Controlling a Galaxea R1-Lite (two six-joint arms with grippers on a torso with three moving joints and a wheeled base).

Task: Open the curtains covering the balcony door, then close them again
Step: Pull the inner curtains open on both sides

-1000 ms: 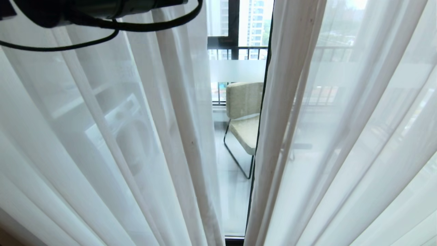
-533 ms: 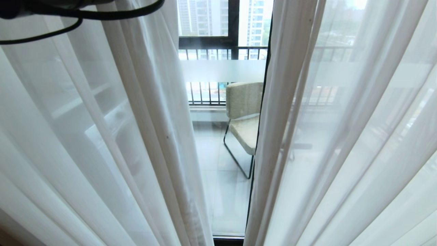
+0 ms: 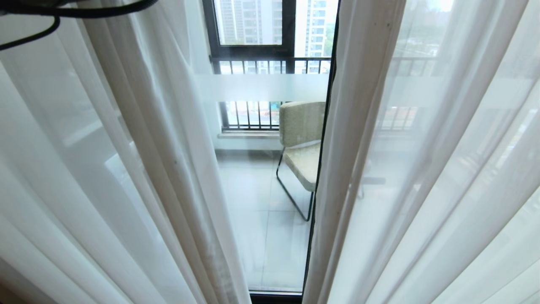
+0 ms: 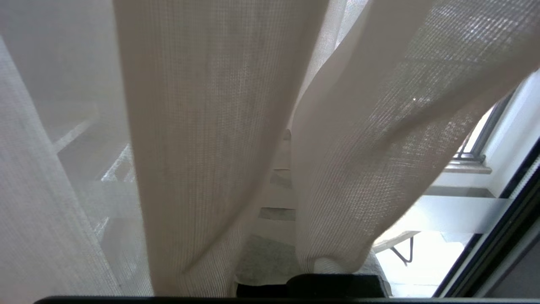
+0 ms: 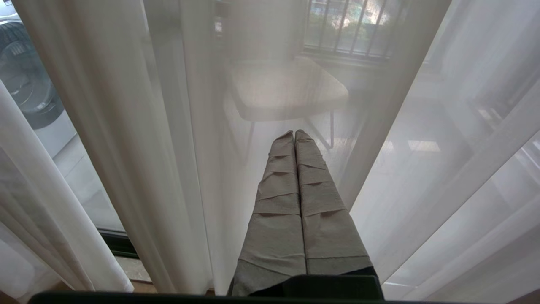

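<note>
One sheer panel (image 3: 139, 139), hanging vertically left of the balcony door (image 3: 261, 190) gap, is pinched in the clenched left gripper (image 4: 287, 139).

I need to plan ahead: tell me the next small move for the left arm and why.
Probably keep sweeping the left sheer further toward the robot's left. The gap over the balcony door shows only a strip of glass, the left gripper, jaws shut, is buried in the folds, and the right sheer hangs untouched.
</note>
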